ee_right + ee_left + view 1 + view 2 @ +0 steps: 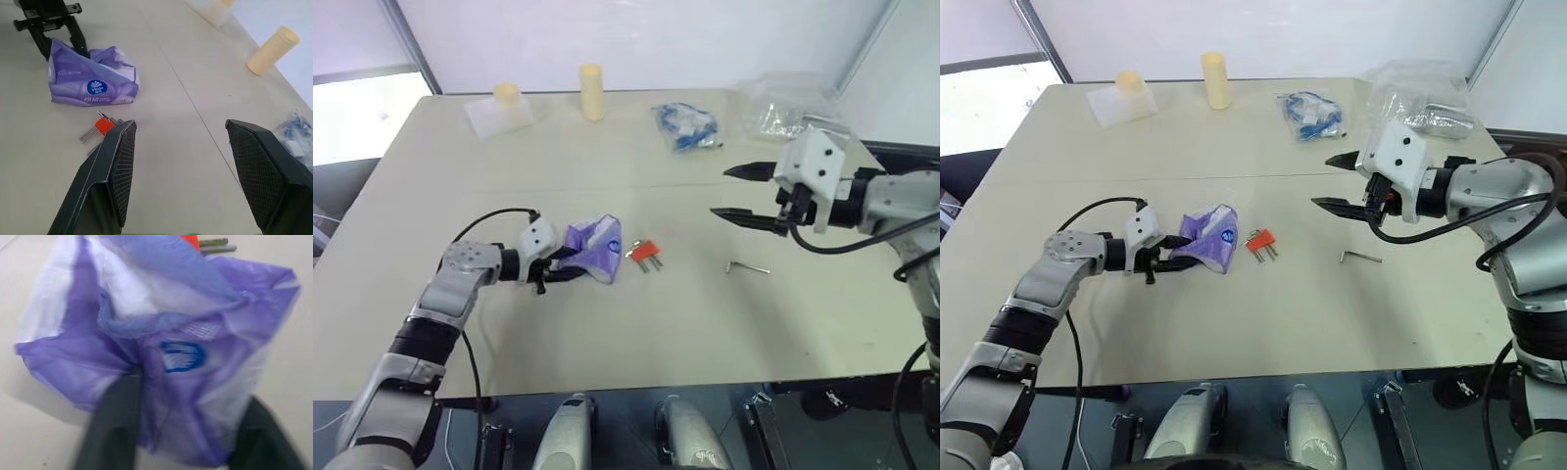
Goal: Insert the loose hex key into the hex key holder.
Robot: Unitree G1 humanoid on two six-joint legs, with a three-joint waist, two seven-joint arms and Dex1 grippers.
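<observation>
1. Table: matt, smooth beige surface.
2. Purple-white pouch: thin, crinkled, slightly glossy plastic film.
3. Hex key holder: red plastic holding dark metal keys.
4. Loose hex key: grey, thin metal.
5. Right gripper: pads of black, cross-hatched, matt texture.
6. Bags near the far edge: clear, shiny plastic.

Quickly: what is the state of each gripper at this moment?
Left gripper: fingers around the purple-white plastic pouch, closing on it.
Right gripper: open, holding nothing, above the table.
</observation>
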